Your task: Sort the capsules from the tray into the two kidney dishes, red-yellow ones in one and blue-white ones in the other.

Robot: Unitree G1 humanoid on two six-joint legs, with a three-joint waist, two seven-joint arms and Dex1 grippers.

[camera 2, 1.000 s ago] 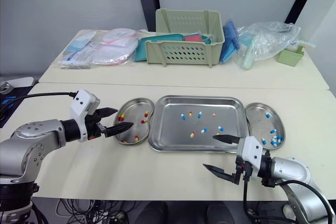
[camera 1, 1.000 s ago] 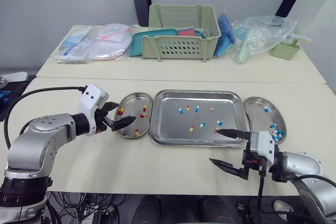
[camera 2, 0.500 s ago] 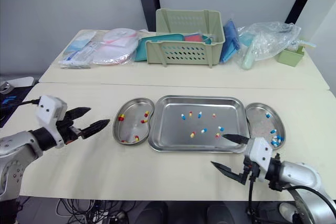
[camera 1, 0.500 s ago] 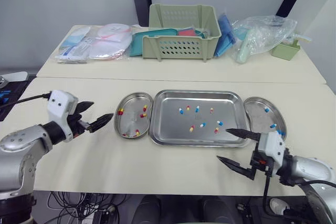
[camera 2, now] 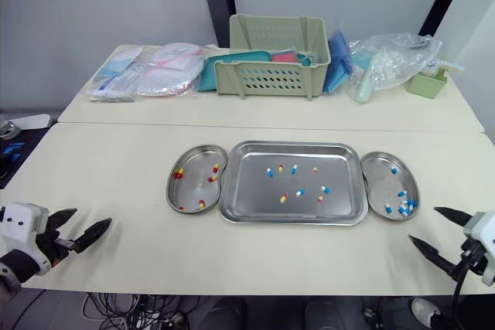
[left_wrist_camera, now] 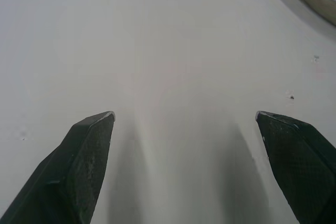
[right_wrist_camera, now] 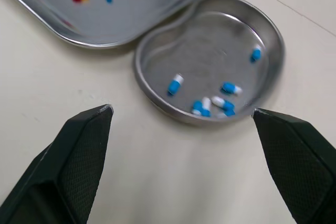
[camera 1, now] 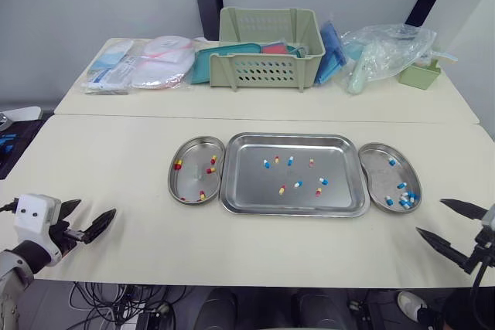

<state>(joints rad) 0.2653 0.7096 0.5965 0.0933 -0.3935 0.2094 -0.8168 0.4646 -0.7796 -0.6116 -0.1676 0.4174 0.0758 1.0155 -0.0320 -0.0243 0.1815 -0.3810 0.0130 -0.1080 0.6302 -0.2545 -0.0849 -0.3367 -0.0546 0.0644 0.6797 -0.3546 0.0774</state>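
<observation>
Both arms sit low at the near corners of the bench [camera 1: 155, 245], well apart from the work. Left end effector [camera 1: 94, 208]: fingers spread wide, nothing between them. Right end effector [camera 1: 430, 216]: same, spread and empty, near the right kidney dish [camera 1: 375, 169].

The tray [camera 1: 340, 191] sits centre, a dish just beside each end. About eight capsules are left in it, mixed colours. The left kidney dish [camera 1: 192, 179] has red-yellow only and the right one blue-white only, so sorting looks roughly half done.

Next pick, my call: take the red-yellow capsule [camera 1: 282, 189] with your left, or the blue-white capsule [camera 1: 323, 181] with your right. Come in from above, narrow the fingers first, and straddle one capsule across its short side.

Watch that blue-white one. A red-yellow lies just beside it, so it's easy to nudge or grab both. Steel looks slick and capsules will likely roll, so close slowly and lift straight.
</observation>
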